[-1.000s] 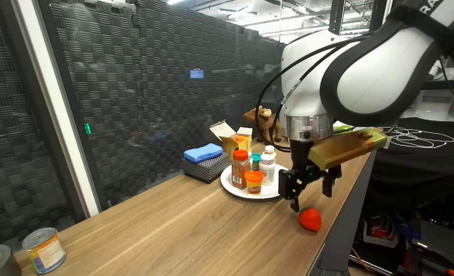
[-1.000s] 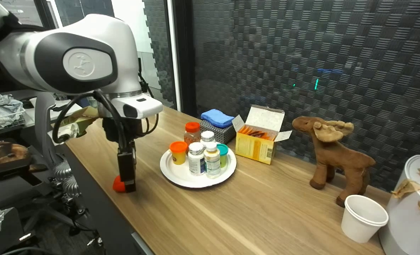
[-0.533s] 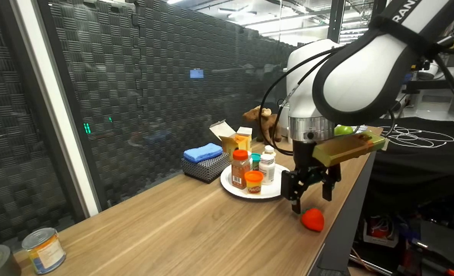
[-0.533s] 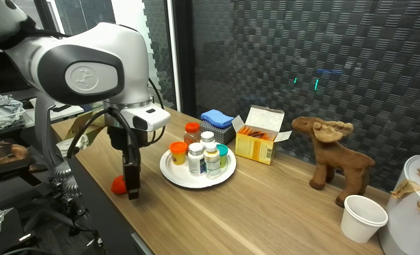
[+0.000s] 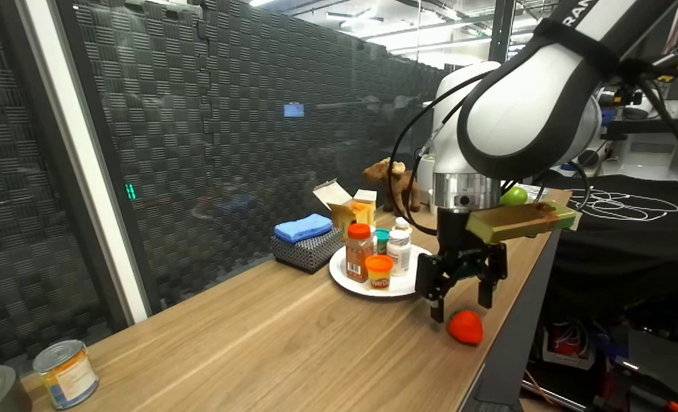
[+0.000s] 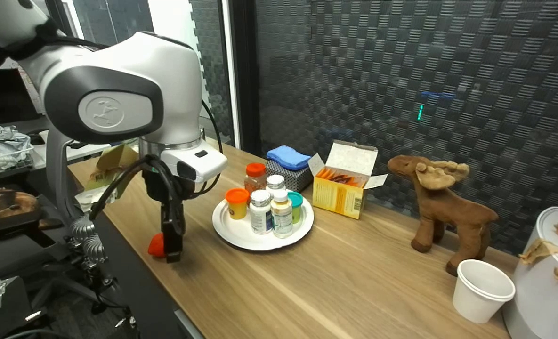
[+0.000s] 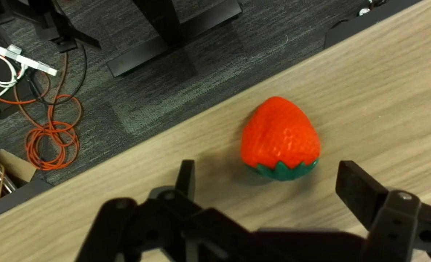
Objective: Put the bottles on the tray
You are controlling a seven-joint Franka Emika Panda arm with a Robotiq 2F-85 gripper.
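Bottles (image 5: 360, 260): upright on tray (image 6: 234, 233) | near tool (image 5: 461, 306), apart

The claw (image 5: 461, 309) points down, fingers (image 7: 358, 191) spread wide, the wrist (image 5: 459, 186) directly above it, the arm (image 5: 522, 111) higher up.

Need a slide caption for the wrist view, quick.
Open gripper and untouched red strawberry near the edge of a wooden table.
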